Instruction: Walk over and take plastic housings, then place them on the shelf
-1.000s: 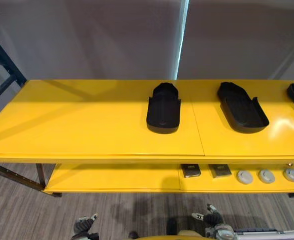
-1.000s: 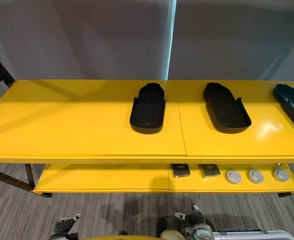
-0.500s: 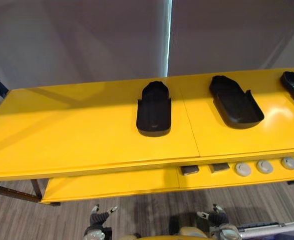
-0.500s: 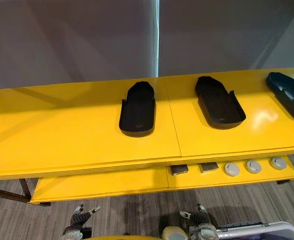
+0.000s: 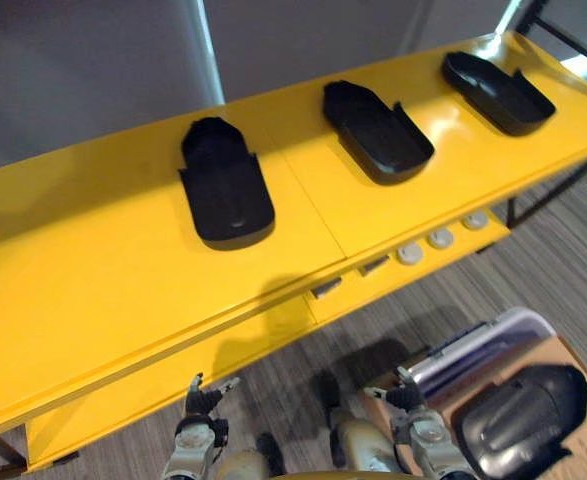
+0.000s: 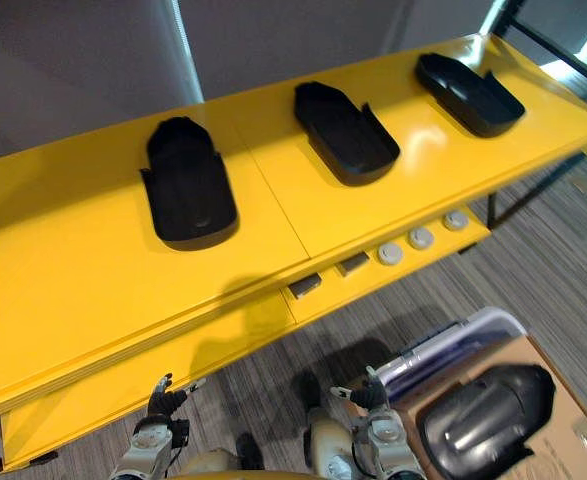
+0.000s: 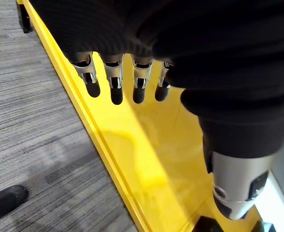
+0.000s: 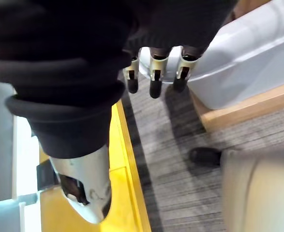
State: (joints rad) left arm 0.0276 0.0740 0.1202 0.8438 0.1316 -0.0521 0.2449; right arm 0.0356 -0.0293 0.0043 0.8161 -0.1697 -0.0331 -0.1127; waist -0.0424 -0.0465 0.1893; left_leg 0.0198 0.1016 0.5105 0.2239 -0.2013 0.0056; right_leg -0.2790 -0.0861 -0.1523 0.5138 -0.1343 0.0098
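Observation:
Three black plastic housings lie in a row on the yellow shelf top (image 5: 93,290): a left one (image 5: 225,185), a middle one (image 5: 376,130) and a right one (image 5: 498,90). A fourth black housing (image 5: 518,420) lies on a cardboard box (image 6: 565,432) in a plastic bin at the lower right. My left hand (image 5: 201,418) hangs low in front of the shelf's lower board, its fingers (image 7: 115,82) straight and holding nothing. My right hand (image 5: 418,425) hangs low beside the box, fingers (image 8: 154,72) straight and holding nothing.
The lower yellow shelf carries round grey discs (image 5: 438,238) and small dark blocks (image 5: 325,288). A translucent plastic bin (image 5: 473,345) holds the cardboard box. Grey carpet lies in front of the shelf and a grey wall stands behind it.
The camera has swung right and down, so the whole scene has shifted left and tilted. The box with a housing and the bin have come into view. Both hands still hang low.

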